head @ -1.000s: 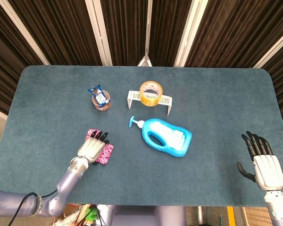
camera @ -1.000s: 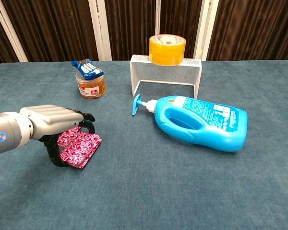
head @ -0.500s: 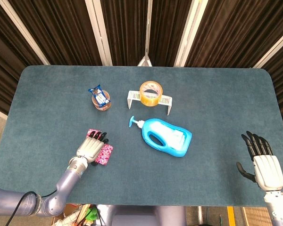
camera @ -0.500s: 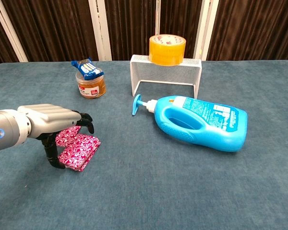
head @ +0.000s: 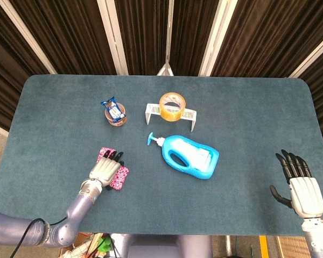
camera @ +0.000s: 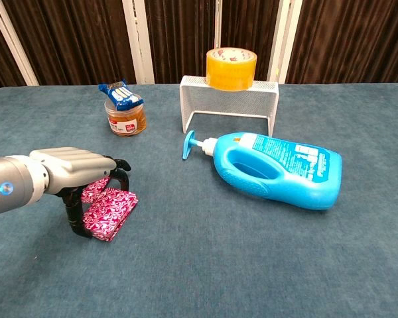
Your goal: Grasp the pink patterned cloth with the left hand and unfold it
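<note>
In the head view, the pink cloth [head: 118, 176] is seen folded at the near left of the counter [head: 54, 123], mostly covered by the left hand [head: 104, 170]. The right hand [head: 300, 188] is held spread and empty at the near right.

In the chest view, the fingers [camera: 117, 165] are curled over the cloth's top and the thumb is set at its near edge, though a firm grip cannot be confirmed. The cloth is judged light, soft and limp; a loose upper corner would best be pinched.

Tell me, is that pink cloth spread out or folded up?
Folded: the pink cloth is a small thick pad under the left hand.
</note>
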Robot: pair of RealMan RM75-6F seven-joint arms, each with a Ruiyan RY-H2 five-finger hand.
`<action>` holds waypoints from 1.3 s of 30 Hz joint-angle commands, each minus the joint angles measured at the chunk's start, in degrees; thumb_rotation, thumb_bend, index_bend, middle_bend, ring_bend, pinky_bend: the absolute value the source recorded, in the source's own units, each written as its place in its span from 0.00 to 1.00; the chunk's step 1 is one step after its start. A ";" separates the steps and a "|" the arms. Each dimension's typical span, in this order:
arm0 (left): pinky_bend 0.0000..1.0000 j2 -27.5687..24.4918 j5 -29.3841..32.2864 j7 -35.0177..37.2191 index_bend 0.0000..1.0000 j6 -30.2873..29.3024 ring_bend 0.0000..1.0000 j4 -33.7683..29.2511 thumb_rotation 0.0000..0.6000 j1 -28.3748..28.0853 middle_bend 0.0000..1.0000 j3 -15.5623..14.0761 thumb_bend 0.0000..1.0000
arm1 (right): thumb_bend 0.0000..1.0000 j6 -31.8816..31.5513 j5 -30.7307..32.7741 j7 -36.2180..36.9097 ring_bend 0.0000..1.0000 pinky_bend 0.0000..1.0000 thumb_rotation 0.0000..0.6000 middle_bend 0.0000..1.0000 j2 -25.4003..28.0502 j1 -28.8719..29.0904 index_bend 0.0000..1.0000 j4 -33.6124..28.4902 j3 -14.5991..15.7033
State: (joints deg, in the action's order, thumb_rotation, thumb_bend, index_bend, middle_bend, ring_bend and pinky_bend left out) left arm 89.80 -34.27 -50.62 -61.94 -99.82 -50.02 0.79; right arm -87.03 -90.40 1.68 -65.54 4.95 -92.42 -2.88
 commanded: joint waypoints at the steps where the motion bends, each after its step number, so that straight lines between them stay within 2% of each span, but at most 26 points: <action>1: 0.00 0.30 -2.08 1.75 0.52 -0.49 0.00 0.16 1.00 0.55 0.00 0.23 0.44 | 0.36 0.00 -0.07 -0.04 0.00 0.09 1.00 0.00 0.00 0.01 0.00 -0.01 0.03; 8: 0.00 -3.58 -6.02 4.03 0.53 -2.41 0.00 -4.90 1.00 1.72 0.00 0.32 0.44 | 0.36 0.00 0.02 -0.04 0.00 0.09 1.00 0.00 0.07 0.03 0.00 -0.04 -0.07; 11: 0.00 -6.95 -7.52 4.16 0.53 -3.84 0.00 -8.03 1.00 2.77 0.00 -0.89 0.44 | 0.36 -0.09 -0.06 -0.14 0.00 0.09 1.00 0.00 0.03 -0.03 0.00 -0.02 0.00; 15: 0.00 -11.69 -9.88 5.13 0.53 -5.05 0.00 -10.31 1.00 5.17 0.00 -4.19 0.44 | 0.36 -0.08 -0.21 -0.31 0.00 0.09 1.00 0.00 -0.11 -0.02 0.00 0.06 0.08; 19: 0.00 -14.24 -11.89 7.41 0.53 -5.03 0.00 -9.80 1.00 7.50 0.00 -6.78 0.44 | 0.36 -0.08 -0.25 -0.55 0.00 0.09 1.00 0.00 -0.20 -0.02 0.00 -0.04 0.12; 24: 0.00 -14.94 -13.41 10.10 0.52 -3.76 0.00 -7.04 1.00 10.06 0.00 -9.56 0.44 | 0.36 -0.02 -0.02 -0.64 0.00 0.09 1.00 0.00 -0.18 -0.12 0.00 -0.07 0.15; 31: 0.00 -12.12 -14.25 12.59 0.48 -1.67 0.00 -1.26 1.00 11.76 0.00 -9.64 0.43 | 0.36 0.04 0.11 -0.94 0.00 0.09 1.00 0.00 -0.21 -0.12 0.00 -0.27 0.10; 33: 0.00 -11.48 -14.31 12.93 0.44 -1.47 0.00 -0.38 1.00 11.92 0.00 -9.19 0.39 | 0.36 0.08 0.19 -0.90 0.00 0.09 1.00 0.00 -0.19 -0.12 0.00 -0.27 0.08; 37: 0.00 -10.96 -13.86 12.28 0.27 -0.66 0.00 0.38 1.00 11.98 0.00 -8.74 0.21 | 0.36 0.05 0.19 -0.70 0.00 0.09 1.00 0.00 -0.14 -0.12 0.00 -0.19 0.05; 39: 0.00 -11.32 -12.85 11.61 0.20 -0.25 0.00 -0.23 1.00 11.88 0.00 -8.67 0.18 | 0.36 0.05 0.17 -0.68 0.00 0.09 1.00 0.00 -0.12 -0.11 0.00 -0.22 0.04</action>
State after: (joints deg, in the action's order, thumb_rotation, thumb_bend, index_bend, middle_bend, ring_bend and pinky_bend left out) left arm 78.74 -47.79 -38.51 -62.55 -99.64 -38.09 -7.96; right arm -86.97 -90.22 1.00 -65.66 4.85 -92.65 -2.84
